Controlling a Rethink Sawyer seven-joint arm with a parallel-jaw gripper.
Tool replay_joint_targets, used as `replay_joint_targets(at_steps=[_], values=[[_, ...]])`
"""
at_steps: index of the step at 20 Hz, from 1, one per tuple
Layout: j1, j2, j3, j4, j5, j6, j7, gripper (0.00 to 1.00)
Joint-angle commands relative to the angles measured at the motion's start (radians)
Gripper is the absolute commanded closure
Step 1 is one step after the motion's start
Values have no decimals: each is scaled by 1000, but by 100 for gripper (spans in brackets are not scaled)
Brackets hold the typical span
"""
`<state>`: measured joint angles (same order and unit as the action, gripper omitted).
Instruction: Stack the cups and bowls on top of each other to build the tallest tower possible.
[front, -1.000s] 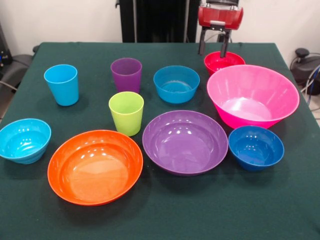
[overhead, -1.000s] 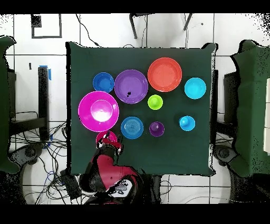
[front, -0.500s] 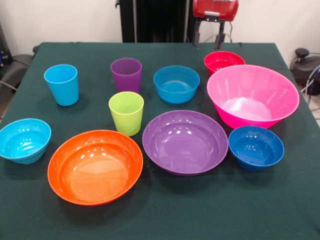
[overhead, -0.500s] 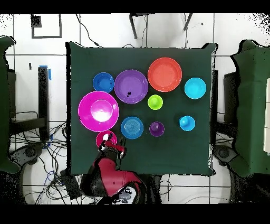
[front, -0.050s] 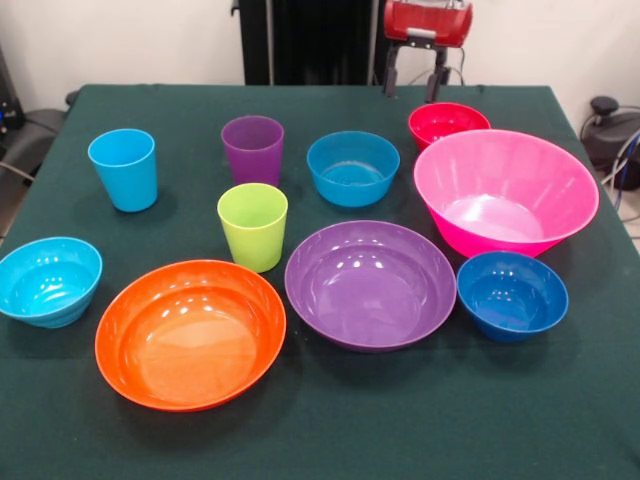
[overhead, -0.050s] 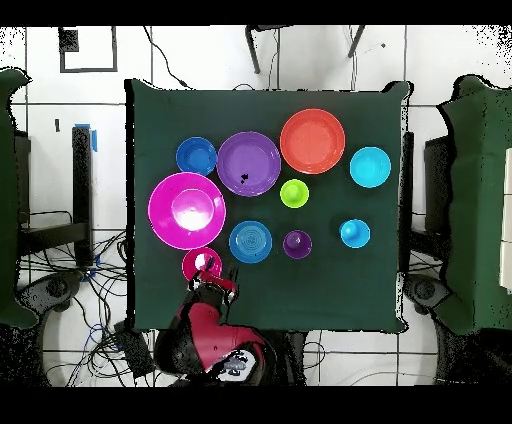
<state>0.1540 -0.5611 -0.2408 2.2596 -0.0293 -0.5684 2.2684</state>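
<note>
My gripper hangs open and empty above the table's far edge, just behind the red bowl; from above, the gripper sits beside the red bowl. The light blue cup, purple cup and lime green cup stand upright and apart. Spread around them are the blue bowl, big pink bowl, wide purple bowl, orange bowl, cyan bowl and dark blue bowl. Each piece stands alone; no tower is in view.
The dark green table carries all the pieces. The pink bowl nearly touches the red bowl and the dark blue bowl. Cables and chairs lie beyond the table's edges.
The gripper has moved away from the red bowl's rim and drawn back toward the table's far edge. The red bowl stays where it was.
</note>
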Motion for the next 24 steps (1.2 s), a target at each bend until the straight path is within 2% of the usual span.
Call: replay_joint_targets(at_steps=[1, 10, 24], values=[[27, 102, 80, -41, 66, -24, 187, 0], [32, 151, 83, -63, 80, -69, 201, 0], [71, 148, 68, -57, 135, -60, 195, 0]])
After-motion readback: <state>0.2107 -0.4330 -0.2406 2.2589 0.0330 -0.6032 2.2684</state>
